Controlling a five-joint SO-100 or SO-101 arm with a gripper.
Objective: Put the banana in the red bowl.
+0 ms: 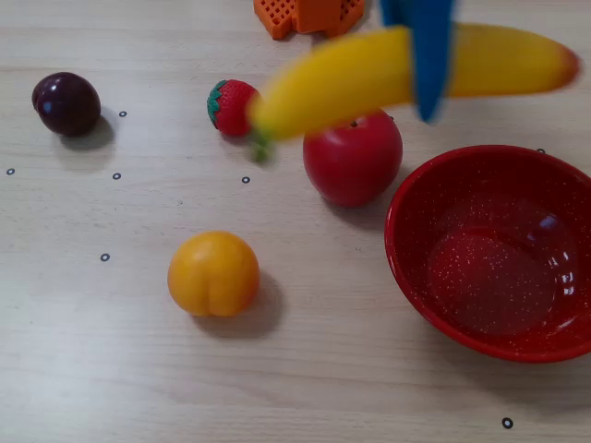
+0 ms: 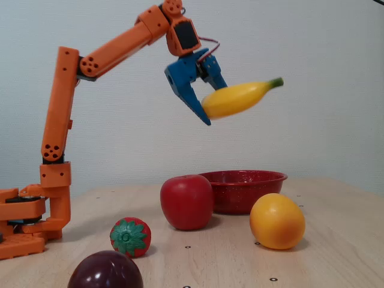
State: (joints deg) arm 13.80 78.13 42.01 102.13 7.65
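In one fixed view, from above, the banana point(image 1: 369, 78) stretches across the upper right of the frame, blurred, with my gripper point(image 1: 428, 88) clamped across its middle; the red bowl point(image 1: 434, 194) sits empty at lower right, the apple point(image 1: 353, 157) just beside its rim. In the other fixed view, from the side, my gripper point(image 2: 207, 111) holds the banana point(image 2: 240, 98) high above the red bowl point(image 2: 243, 180), stem tilted up. My worry: the glossy skin may pivot in my jaws, or releasing too early could drop it onto the apple point(image 2: 187, 201).
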